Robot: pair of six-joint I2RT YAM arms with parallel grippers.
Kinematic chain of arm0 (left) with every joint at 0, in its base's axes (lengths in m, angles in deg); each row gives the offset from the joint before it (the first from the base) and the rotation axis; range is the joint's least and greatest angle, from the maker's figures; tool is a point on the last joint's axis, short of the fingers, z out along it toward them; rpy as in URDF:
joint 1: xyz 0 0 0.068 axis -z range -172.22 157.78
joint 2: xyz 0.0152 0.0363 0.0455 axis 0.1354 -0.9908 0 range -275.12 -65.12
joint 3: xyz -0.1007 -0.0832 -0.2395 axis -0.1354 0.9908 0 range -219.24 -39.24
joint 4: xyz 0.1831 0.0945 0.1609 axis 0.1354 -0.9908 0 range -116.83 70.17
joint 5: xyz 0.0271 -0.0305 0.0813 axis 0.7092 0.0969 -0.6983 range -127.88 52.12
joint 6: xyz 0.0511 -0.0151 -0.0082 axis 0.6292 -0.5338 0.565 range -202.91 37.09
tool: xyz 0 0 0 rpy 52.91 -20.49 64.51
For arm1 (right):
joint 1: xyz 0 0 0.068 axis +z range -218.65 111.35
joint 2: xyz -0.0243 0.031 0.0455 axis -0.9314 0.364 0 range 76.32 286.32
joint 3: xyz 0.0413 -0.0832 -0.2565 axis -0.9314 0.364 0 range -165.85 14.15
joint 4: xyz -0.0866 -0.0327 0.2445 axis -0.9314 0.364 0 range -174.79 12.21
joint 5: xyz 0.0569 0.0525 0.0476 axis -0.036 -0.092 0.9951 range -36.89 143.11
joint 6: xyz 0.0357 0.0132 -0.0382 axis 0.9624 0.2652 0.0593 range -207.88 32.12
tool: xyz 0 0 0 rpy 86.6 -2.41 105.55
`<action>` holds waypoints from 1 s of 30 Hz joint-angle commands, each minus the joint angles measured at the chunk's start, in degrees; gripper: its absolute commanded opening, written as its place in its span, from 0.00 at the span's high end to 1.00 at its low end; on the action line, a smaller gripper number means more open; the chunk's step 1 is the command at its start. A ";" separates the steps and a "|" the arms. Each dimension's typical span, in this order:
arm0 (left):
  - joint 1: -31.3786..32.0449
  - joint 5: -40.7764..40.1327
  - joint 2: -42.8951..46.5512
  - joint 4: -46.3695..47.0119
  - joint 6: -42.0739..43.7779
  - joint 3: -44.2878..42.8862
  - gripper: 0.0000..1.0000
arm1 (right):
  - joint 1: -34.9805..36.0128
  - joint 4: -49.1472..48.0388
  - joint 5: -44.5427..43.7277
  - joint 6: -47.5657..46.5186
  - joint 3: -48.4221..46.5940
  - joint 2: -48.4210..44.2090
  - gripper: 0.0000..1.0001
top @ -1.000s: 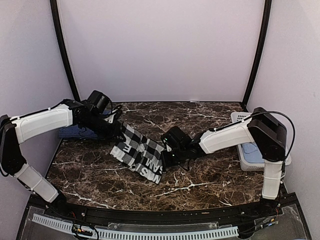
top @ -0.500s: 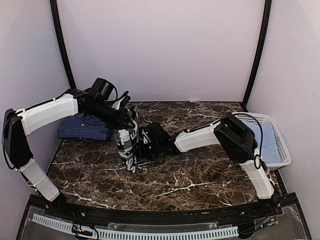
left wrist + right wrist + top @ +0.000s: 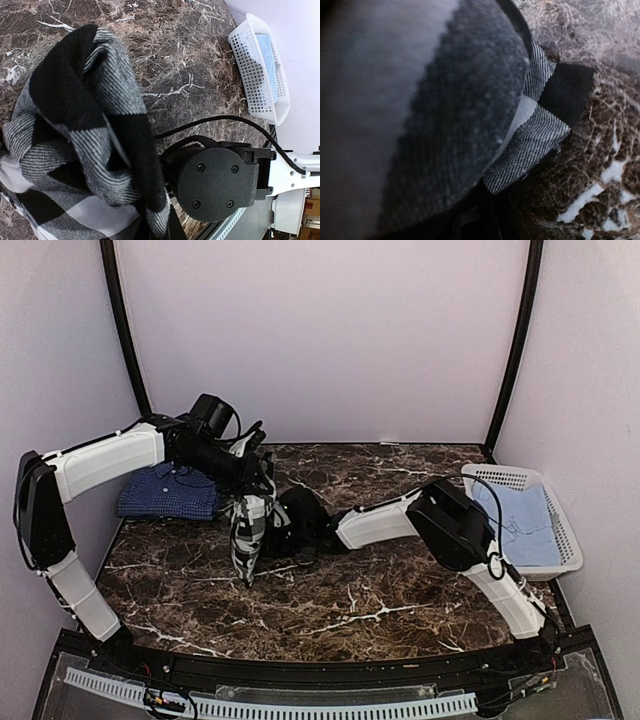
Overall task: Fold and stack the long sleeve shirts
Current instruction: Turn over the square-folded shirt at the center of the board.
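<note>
The black-and-white checked shirt (image 3: 245, 535) hangs bunched in a narrow fold over the table's left middle. My left gripper (image 3: 258, 490) is shut on its top and holds it up. My right gripper (image 3: 283, 515) is pressed against the same shirt from the right and is slightly open. In the left wrist view the shirt (image 3: 75, 125) fills the left and hides my fingers. In the right wrist view its cloth (image 3: 535, 135) covers the fingers. The dark blue shirt (image 3: 165, 492) lies folded at the far left of the table.
A white slotted basket (image 3: 520, 480) with light blue cloth in it stands at the table's right edge; it also shows in the left wrist view (image 3: 250, 75). The right arm's black wrist (image 3: 215, 182) sits right beside the hanging shirt. The table is dark marble (image 3: 400, 590).
The checked shirt was stretched between both grippers. The right gripper has swung left to meet the left one, so the shirt now hangs folded. The right arm's move has uncovered the basket.
</note>
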 commanded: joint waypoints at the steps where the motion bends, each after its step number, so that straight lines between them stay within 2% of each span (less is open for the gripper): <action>1: -0.41 1.59 -0.88 -0.06 2.95 -2.37 1.00 | 0.93 -2.69 0.27 0.27 3.95 -2.43 0.79; 4: -0.50 1.31 -1.22 -0.58 3.68 -2.16 1.00 | 0.24 -2.09 -1.05 -1.35 7.51 -4.37 0.73; 7: -0.60 1.22 -1.16 -0.77 4.00 -1.82 1.00 | -0.71 -5.98 -0.79 -0.48 13.25 -6.64 0.67; 12: -0.71 1.47 -1.23 -1.01 4.17 -1.31 1.00 | -2.24 -9.20 -1.45 -0.06 19.55 -10.57 0.66; 21: -0.26 1.54 -2.45 -0.09 2.15 -1.43 1.00 | -5.14 -3.63 -6.18 -6.01 28.96 -25.77 0.60; 26: 5.76 -1.15 -5.88 3.30 -2.06 -3.13 1.00 | -8.65 2.14 -11.96 -9.19 36.86 -39.78 0.51; 30: 13.63 -6.45 -13.96 9.31 -12.94 -8.75 0.98 | -12.24 8.95 -16.30 -11.72 41.98 -50.57 0.41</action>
